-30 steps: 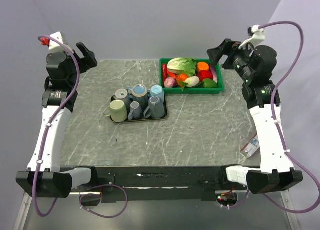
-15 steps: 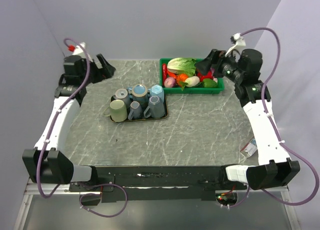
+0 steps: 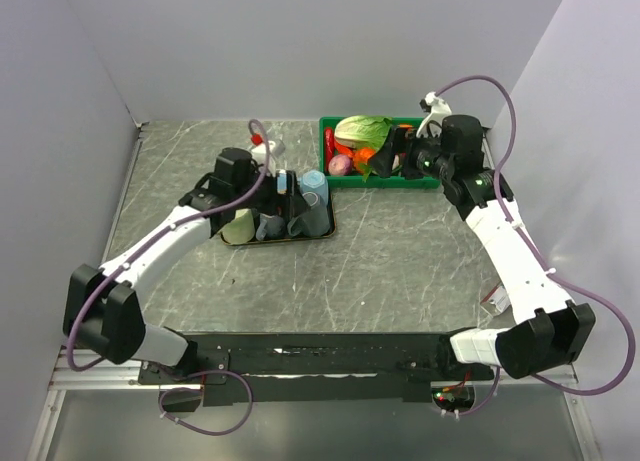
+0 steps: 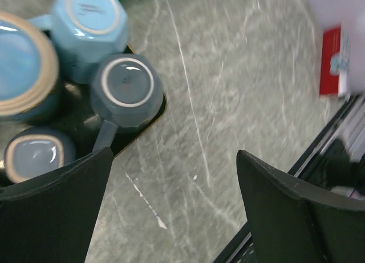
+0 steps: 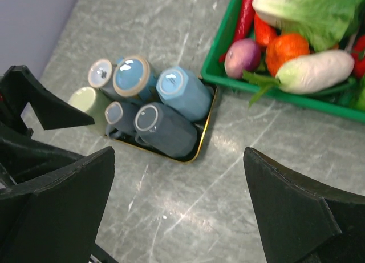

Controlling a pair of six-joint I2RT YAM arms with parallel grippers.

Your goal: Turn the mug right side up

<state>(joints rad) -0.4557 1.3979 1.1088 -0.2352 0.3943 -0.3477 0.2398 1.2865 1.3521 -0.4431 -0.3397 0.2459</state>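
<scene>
The left end effector (image 3: pixel 284 185) hangs over the tray (image 3: pixel 300 238), fingers apart, ready to grab. The mugs (image 3: pixel 310 216) sit bottoms-up there, mid-counter. Next, I think, it must drop down onto one mug. The right end effector (image 3: pixel 385 161), also spread wide, hangs near the vegetables (image 3: pixel 365 131).

The mugs (image 5: pixel 171 132) stand packed tight, touching, on the tray (image 5: pixel 209 116). A green vegetable crate (image 5: pixel 212 73) sits just beside its far right corner. The worktop (image 3: pixel 400 271) nearer the arms lies open.
</scene>
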